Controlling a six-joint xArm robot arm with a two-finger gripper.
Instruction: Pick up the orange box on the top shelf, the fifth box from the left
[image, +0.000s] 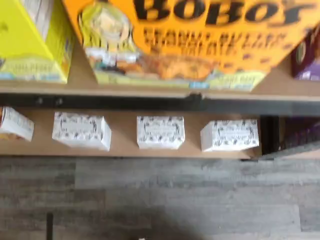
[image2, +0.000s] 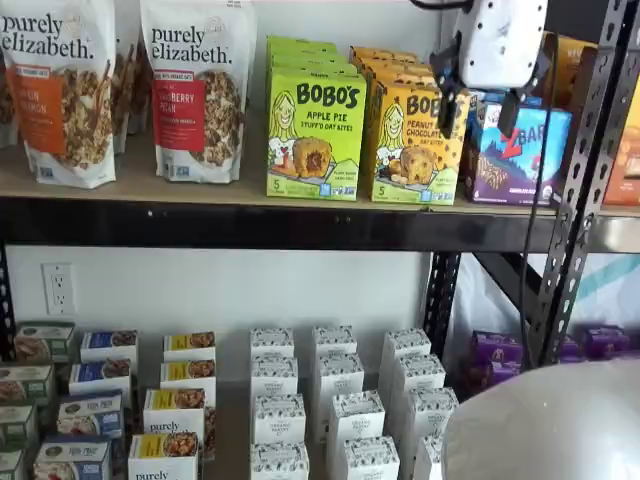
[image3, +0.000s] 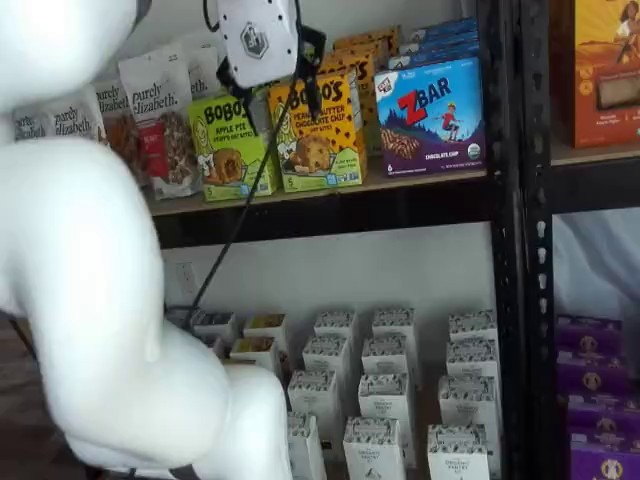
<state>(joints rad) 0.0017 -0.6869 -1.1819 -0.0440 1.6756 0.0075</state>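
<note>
The orange box (image2: 405, 145) stands on the top shelf (image2: 200, 225), between a lime-green Bobo's box (image2: 315, 130) and a blue ZBar box (image2: 520, 155). It shows in both shelf views, also (image3: 318, 140), and crosses the top of the wrist view (image: 190, 45) close up. My gripper (image2: 478, 118) hangs in front of the orange box's upper part, its white body above. The two black fingers stand apart with a plain gap and nothing between them; it also shows in a shelf view (image3: 268, 100). The shelf's black beam crosses the wrist view (image: 150, 102).
Granola bags (image2: 195, 90) stand further left on the top shelf. Rows of small white cartons (image2: 335, 400) fill the lower shelf. A black perforated upright (image2: 575, 190) stands just right of the ZBar box. The white arm (image3: 90, 300) blocks much of one shelf view.
</note>
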